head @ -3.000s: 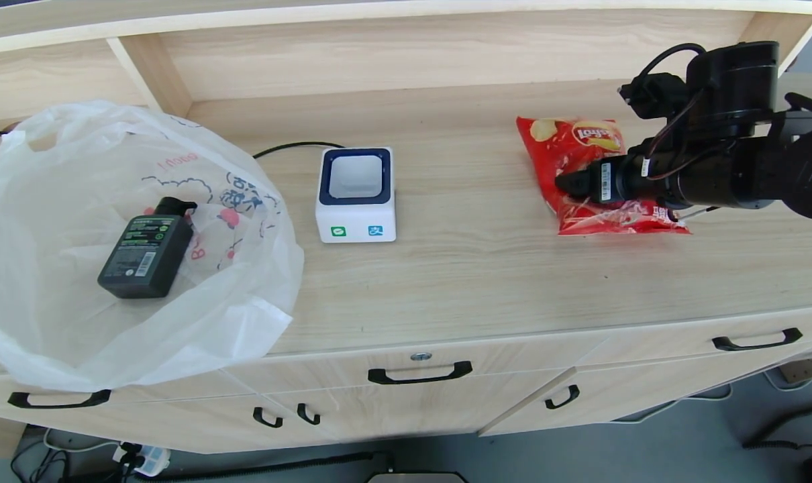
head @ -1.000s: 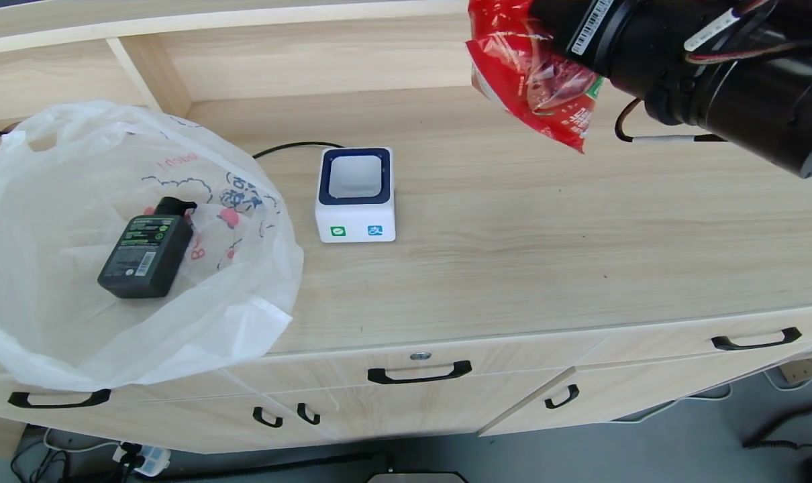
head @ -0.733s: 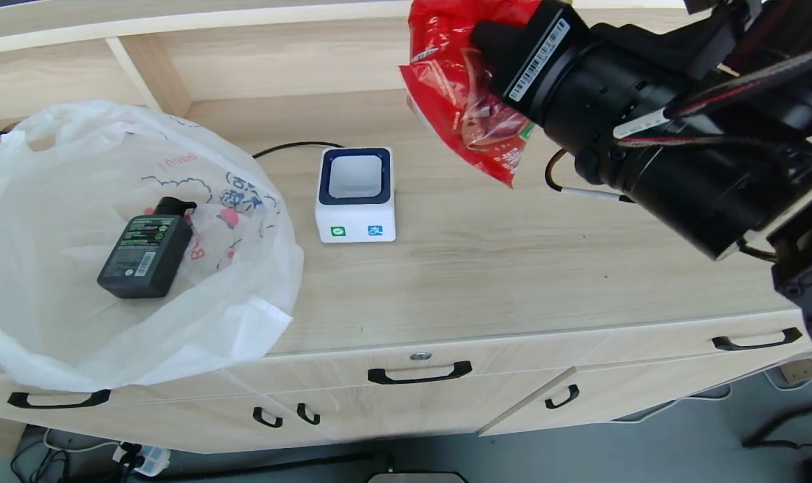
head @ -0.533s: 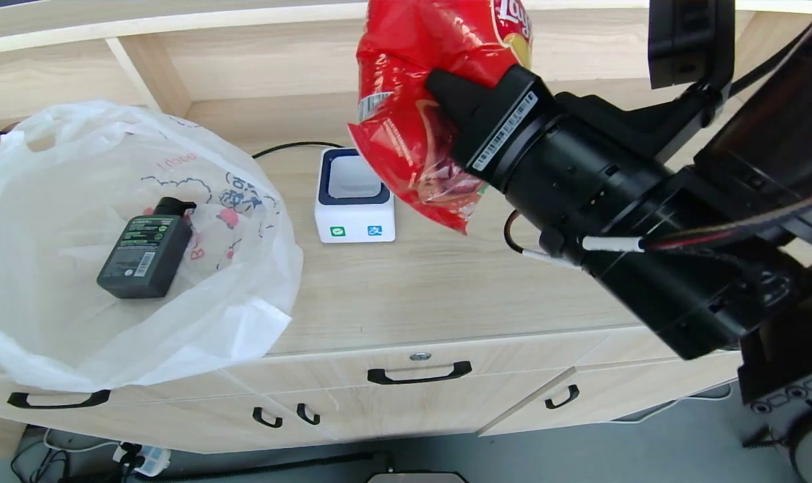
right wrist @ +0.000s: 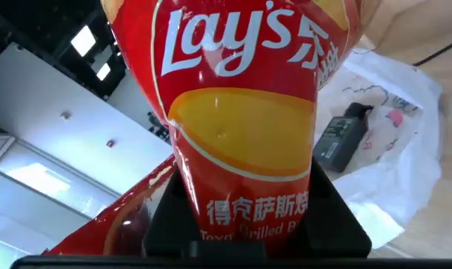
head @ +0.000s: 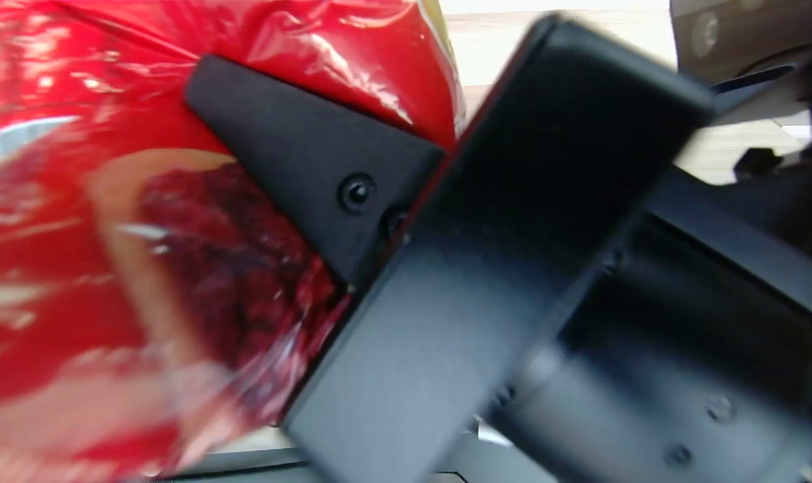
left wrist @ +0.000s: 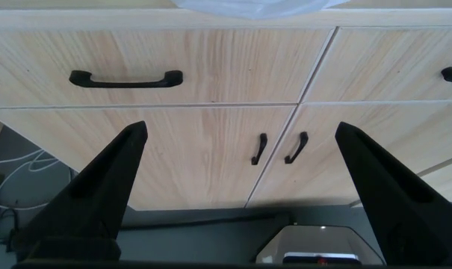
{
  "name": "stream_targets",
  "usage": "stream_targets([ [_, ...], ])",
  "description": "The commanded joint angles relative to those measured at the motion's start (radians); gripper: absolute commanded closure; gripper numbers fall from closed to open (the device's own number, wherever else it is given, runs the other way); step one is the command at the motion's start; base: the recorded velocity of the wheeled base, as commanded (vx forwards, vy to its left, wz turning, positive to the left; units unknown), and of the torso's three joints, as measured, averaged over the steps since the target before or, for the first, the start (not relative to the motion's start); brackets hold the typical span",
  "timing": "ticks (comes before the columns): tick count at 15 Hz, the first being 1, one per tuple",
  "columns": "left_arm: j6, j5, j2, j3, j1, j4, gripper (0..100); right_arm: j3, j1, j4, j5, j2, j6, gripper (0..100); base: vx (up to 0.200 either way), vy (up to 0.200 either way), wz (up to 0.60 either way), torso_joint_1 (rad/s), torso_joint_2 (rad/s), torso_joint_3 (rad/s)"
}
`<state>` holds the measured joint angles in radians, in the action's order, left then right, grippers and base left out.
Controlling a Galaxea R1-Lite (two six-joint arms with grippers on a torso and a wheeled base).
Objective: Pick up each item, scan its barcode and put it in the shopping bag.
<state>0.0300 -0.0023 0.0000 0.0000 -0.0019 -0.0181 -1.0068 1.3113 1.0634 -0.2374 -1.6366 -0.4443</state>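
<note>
Risks dropping chip bag (right wrist: 240, 127) short of shopping bag (right wrist: 405, 104).
Pinches slick film in closed right gripper (right wrist: 248, 224); holds left gripper (left wrist: 240, 127) wide open, empty.

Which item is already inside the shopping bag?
The black bottle, lying in the white plastic bag; the right hand grips the red chip packet.

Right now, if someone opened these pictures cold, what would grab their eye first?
The red chip bag, pinched in the right gripper, looms close before the head camera, with one of the black fingers pressed across it. Past it in the right wrist view lies the white shopping bag with a dark bottle inside. The left gripper hangs open, low, facing the cabinet drawers.
</note>
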Motion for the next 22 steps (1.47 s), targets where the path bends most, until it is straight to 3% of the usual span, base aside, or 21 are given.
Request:
stream_targets([
  [1,-0.001,-0.001,0.002,0.0,0.0,-0.002,0,0.02,0.049,0.006,0.02,0.024,-0.007,100,0.0,0.0,0.0,0.0,0.0,0.0],
  [5,0.002,0.001,0.002,0.0,0.0,-0.005,0,0.116,0.066,0.032,0.053,0.05,-0.028,100,0.0,0.0,0.0,0.0,0.0,0.0],
  [9,0.008,0.001,0.002,0.0,0.0,-0.008,0,0.212,-0.038,0.04,0.124,0.09,-0.117,100,0.0,0.0,0.0,0.0,0.0,0.0],
  [11,0.019,0.001,0.002,0.0,0.0,-0.01,0,0.24,-0.138,0.055,0.193,0.098,-0.208,100,0.0,0.0,0.0,0.0,0.0,0.0],
  [13,0.042,-0.001,0.002,0.0,0.0,-0.01,0,0.313,-0.176,0.092,0.254,0.133,-0.303,100,0.0,0.0,0.0,0.0,0.0,0.0],
  [15,0.039,-0.001,0.002,0.0,0.0,-0.008,0,0.402,-0.205,0.153,0.354,0.19,-0.335,100,0.0,0.0,0.0,0.0,0.0,0.0],
  [17,0.042,-0.001,0.002,0.0,0.0,-0.01,0,0.462,-0.213,0.207,0.365,0.235,-0.392,100,0.0,0.0,0.0,0.0,0.0,0.0],
  [22,0.039,-0.001,0.002,0.0,0.0,-0.008,0,0.435,-0.313,0.227,0.425,0.251,-0.487,100,0.0,0.0,0.0,0.0,0.0,0.0],
])
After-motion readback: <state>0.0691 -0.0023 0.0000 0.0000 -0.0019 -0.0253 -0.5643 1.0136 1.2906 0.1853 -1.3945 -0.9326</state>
